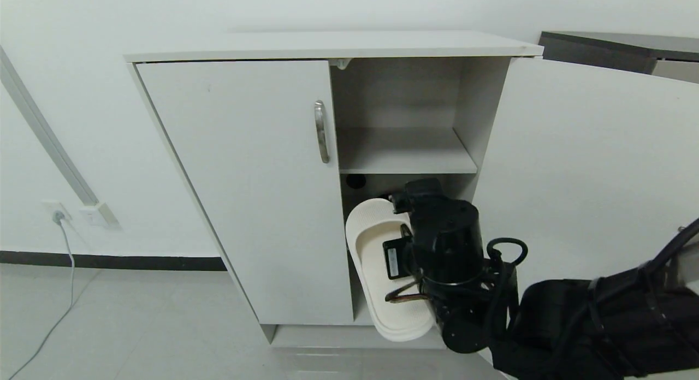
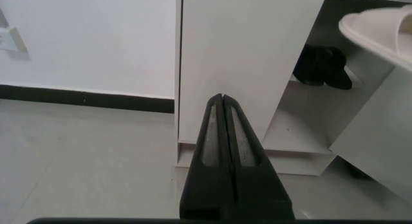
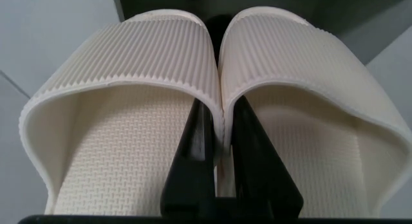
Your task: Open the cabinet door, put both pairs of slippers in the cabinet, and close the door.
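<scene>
Currently the right gripper (image 3: 221, 130) is seen pinched on the touching inner strap walls of 2 cream slippers (image 3: 129, 159). These are held side by side, toes pointed away from it toward the lower compartment of the cabinet (image 1: 327, 44), with the shelf (image 1: 407, 150) above it, the closed door (image 1: 246, 189) to its left, the open door (image 1: 579, 167) to its right and 1 dark pair (image 2: 322, 66) set farther in. The left gripper (image 2: 223, 103) is held low outside the cabinet, fingers pressed together on nothing, the closed door ahead of it.
</scene>
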### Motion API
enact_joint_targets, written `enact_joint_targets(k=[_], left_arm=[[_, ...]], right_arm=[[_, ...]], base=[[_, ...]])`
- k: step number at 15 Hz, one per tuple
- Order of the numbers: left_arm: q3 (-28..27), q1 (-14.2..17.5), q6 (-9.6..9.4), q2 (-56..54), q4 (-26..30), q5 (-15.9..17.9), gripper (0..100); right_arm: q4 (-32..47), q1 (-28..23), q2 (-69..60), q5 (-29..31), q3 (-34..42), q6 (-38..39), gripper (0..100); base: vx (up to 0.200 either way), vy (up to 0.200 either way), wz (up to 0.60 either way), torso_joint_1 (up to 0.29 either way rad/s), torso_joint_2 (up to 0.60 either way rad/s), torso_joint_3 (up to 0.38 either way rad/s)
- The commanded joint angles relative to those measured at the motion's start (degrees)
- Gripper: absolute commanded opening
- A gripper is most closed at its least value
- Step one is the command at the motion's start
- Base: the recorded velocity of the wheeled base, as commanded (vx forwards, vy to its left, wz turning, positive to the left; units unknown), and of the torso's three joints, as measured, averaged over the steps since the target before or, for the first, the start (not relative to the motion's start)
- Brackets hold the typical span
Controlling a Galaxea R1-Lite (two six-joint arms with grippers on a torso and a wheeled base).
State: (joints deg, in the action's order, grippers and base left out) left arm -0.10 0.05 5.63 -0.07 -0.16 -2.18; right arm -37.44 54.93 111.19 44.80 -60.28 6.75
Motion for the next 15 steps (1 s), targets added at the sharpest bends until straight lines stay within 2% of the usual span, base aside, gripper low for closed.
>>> enact_joint_targets(k=[1, 5, 14, 15], left_arm=[[0.0, 0.0, -0.01, 0.1, 0.0, 0.0, 0], [0.0, 0.0, -0.01, 0.1, 0.0, 0.0, 0], [0.0, 0.0, -0.09, 0.1, 0.0, 0.0, 0], [0.0, 0.0, -0.09, 0.1, 0.0, 0.0, 0]], right_arm=[[8.2, 0.0, -0.9, 3.4, -9.9, 2.4, 0], [16.9, -1.5, -2.2, 4.7, -16.9, 2.1, 0], [17.1, -2.5, -1.9, 4.6, -17.1, 2.0, 0], [17.1, -2.5, -1.9, 4.6, -17.1, 2.1, 0]], base=[[0.000, 0.000, 0.00, 0.000, 0.00, 0.000], [0.000, 0.000, 0.00, 0.000, 0.00, 0.000], [0.000, 0.000, 0.00, 0.000, 0.00, 0.000], [0.200, 0.000, 0.00, 0.007, 0.01, -0.002]])
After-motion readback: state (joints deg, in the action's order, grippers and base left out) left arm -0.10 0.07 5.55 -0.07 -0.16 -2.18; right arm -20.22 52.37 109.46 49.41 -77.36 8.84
